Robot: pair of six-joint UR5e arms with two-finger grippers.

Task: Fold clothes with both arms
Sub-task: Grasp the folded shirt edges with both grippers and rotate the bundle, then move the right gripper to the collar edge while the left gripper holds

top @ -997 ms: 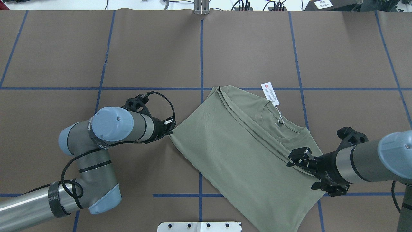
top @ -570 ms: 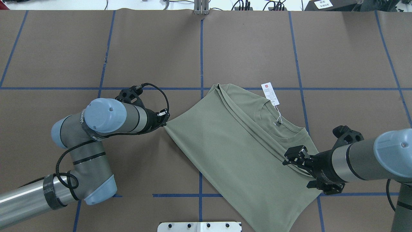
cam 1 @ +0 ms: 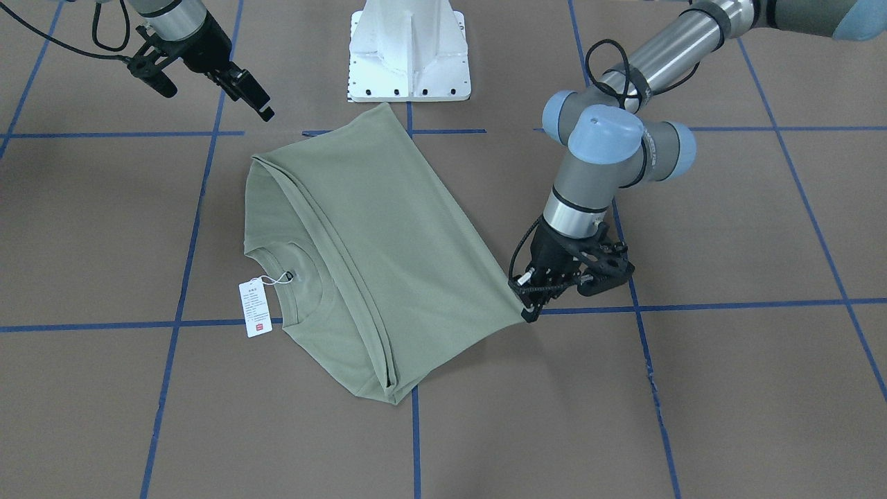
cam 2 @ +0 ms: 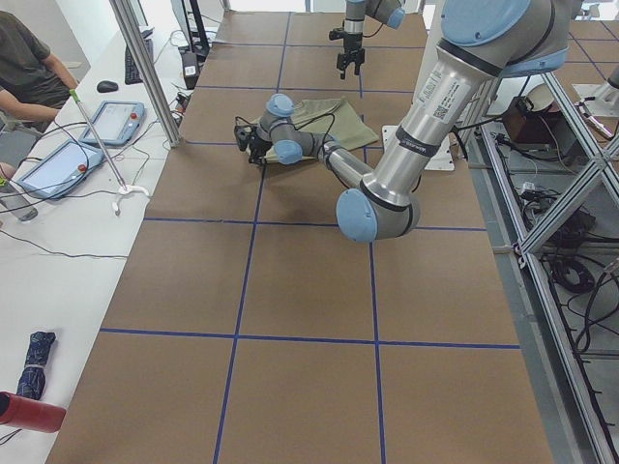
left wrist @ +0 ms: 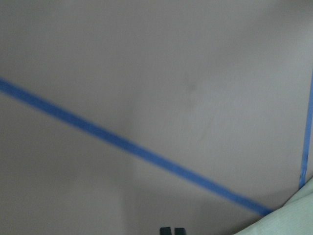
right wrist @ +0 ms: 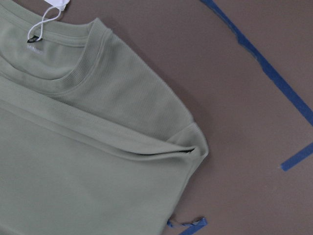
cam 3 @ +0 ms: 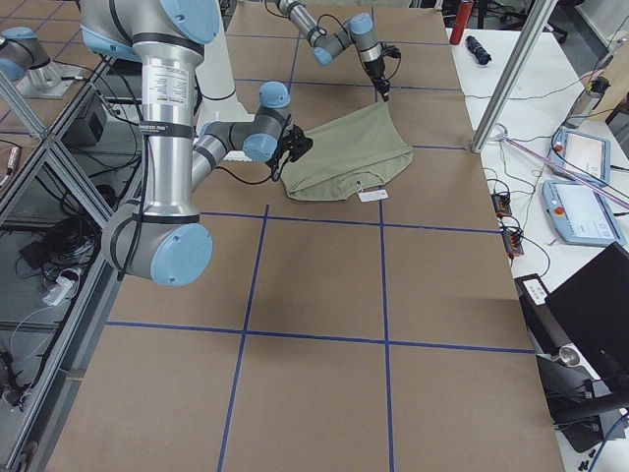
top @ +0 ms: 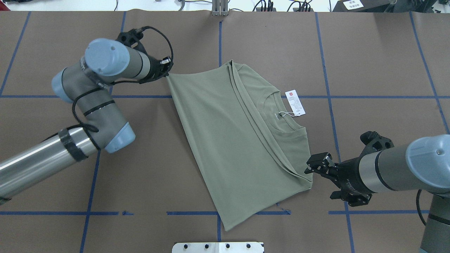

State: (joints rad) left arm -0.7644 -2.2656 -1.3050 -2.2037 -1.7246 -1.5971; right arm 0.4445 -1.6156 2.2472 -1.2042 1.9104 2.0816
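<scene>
My left gripper (top: 166,72) is clamped on the far hem corner of the shirt (top: 239,140). The shirt lies on the tabletop (top: 369,63), stretching rightward from that grip towards my right gripper (top: 314,166), which hovers with its fingers apart beside the shoulder.

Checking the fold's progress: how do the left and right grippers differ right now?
The left gripper has its jaws shut on a corner of the shirt; the right gripper holds nothing, and its jaws look open. The left gripper sits low by the table, with the cloth taut from it; the right gripper hangs raised, clear of the shirt. Both are black and two-fingered.
</scene>
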